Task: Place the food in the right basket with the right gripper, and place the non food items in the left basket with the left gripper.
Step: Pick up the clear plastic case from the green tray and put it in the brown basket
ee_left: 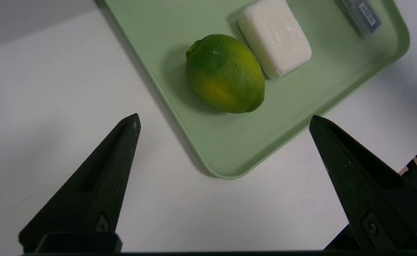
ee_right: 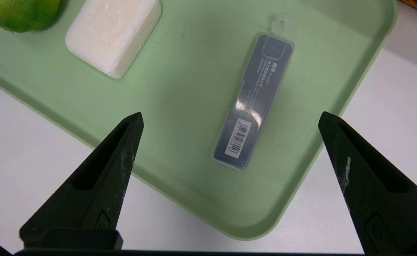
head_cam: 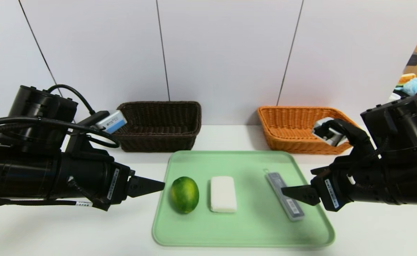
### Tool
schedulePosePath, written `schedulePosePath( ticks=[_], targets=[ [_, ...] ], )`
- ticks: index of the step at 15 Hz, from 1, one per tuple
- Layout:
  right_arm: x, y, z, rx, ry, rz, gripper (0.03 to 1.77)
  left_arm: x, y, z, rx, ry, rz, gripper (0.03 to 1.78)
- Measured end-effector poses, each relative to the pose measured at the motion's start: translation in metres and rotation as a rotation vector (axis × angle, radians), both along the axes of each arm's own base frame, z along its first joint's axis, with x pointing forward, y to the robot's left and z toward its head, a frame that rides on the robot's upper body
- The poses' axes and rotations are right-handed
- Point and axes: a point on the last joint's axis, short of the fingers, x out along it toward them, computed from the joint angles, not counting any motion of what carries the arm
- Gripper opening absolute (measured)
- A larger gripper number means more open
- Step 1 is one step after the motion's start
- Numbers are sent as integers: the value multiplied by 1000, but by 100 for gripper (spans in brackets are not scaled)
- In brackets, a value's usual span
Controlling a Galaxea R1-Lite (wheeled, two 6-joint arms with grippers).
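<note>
1. Spreading under everything is the white table (head_cam: 70, 231), with grey wall panels (head_cam: 226, 53) standing behind it.
2. Lying in the middle of the table, the pale green tray (head_cam: 251, 231) carries all three loose items in a row.
3. At the back left of the table sits the dark brown basket (head_cam: 158, 142); nothing shows inside it from the head view.
4. At the back right sits the orange basket (head_cam: 283, 142), well apart from the brown one and just behind the tray's far right corner.
5. From the left, the left gripper (ee_left: 222, 121) hangs above the table just off the tray's left edge, its fingers spread wide and holding nothing, pointing toward the lime.
6. From the right, the right gripper (ee_right: 229, 119) hovers over the tray's right part, its fingers likewise wide apart and empty, with the grey case lying below the gap between them.
7. On the tray's left part rests the green lime (head_cam: 184, 195), near the white block but apart from it.
8. Mid-tray lies the white rectangular block (head_cam: 223, 194), flat on its broad face.
9. On the tray's right part lies the slim grey case (ee_right: 253, 101) in clear packaging, flat, with a barcode label on one end.
</note>
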Motion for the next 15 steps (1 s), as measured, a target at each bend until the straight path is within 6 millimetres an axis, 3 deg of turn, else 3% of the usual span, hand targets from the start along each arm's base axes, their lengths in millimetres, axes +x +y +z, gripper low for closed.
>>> schedulePosePath(
  ticks=[7, 15],
  targets=[
    [16, 11, -13, -67, 55, -92, 170, 1, 0, 1, -1, -3, 1, 169],
    [30, 38, -21, -168, 173, -236, 170, 0, 0, 0, 0, 0, 3, 169]
  ],
)
